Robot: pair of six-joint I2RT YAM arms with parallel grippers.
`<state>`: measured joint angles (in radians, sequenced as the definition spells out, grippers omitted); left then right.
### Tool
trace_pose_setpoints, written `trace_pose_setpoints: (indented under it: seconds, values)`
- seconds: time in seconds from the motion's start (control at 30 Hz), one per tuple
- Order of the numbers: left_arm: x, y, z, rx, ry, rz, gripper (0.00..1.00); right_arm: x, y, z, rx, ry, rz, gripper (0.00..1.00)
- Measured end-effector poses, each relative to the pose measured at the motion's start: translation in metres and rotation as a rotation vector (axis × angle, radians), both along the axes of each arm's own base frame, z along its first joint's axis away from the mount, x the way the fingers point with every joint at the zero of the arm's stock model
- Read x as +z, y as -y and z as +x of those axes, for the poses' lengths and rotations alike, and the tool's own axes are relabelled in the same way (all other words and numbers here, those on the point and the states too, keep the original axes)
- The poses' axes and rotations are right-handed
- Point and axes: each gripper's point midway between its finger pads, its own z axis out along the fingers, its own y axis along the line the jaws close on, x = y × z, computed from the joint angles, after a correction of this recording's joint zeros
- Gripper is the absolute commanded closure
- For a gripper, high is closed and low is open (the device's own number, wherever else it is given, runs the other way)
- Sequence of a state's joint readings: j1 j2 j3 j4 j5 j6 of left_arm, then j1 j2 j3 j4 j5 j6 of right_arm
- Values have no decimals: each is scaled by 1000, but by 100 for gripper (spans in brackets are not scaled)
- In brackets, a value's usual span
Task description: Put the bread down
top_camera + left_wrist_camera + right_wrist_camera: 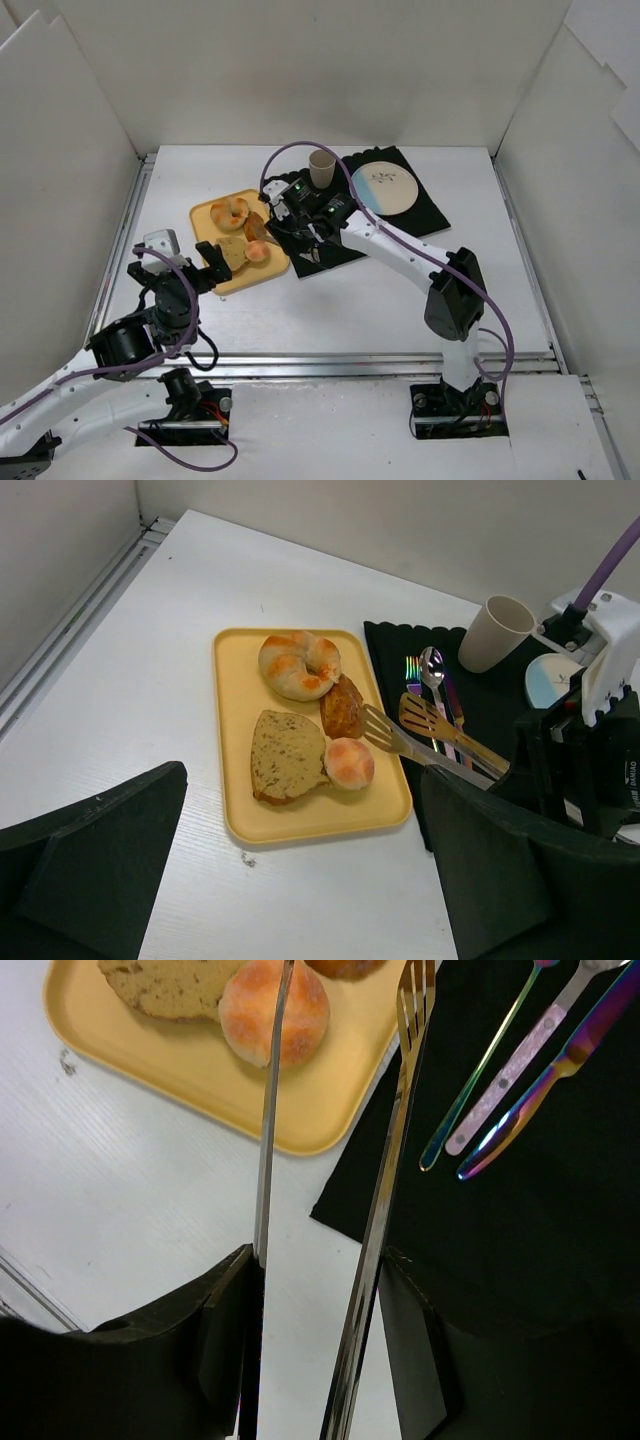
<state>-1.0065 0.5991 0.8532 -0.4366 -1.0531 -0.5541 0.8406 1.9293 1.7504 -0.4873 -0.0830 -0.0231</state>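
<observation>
1. Top view: the bread lies at the near right corner of the yellow tray on the white worktop. It sits beside a slice, with a brown piece and a ring pastry farther back. The right pincer is over the black mat, just right of the tray. A cup and a plate stand farther back on the mat. The left pincer hangs at the tray's left edge.
2. Left wrist: its fingers are spread wide with nothing between them. The bread touches the slice's right edge. Tongs reach in from the right, blades apart, tips close to the bread and brown piece (contact cannot be told). Cutlery lies on the mat.
3. Right wrist: the right pincer's fingers pinch the tongs by both arms. One arm crosses in front of the bread, and the other runs over the tray's rim and the mat's edge.
</observation>
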Motion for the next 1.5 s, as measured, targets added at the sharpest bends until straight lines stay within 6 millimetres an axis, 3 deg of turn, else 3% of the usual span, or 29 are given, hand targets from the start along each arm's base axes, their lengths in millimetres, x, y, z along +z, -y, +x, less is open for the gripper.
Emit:
trace_pose_setpoints:
  seconds: [0.33, 0.63, 0.83, 1.1, 1.3, 1.5]
  values:
    - [-12, 12, 7, -8, -39, 58, 1, -5, -20, 5, -6, 38, 76, 50]
    - [-7, 10, 5, -18, -22, 35, 1, -18, -38, -16, 19, 28, 94, 48]
    - [-8, 11, 6, -19, -25, 45, 1, -33, -36, -25, 10, 22, 63, 48]
    - [-9, 12, 6, -19, -29, 54, 1, -45, -25, -21, -28, 41, 19, 48]
    - [-9, 12, 6, -19, -29, 54, 0, -45, -25, -20, -33, 44, 20, 60]
    - [-9, 12, 6, -19, -29, 54, 0, -46, -25, -20, -44, 37, 25, 55]
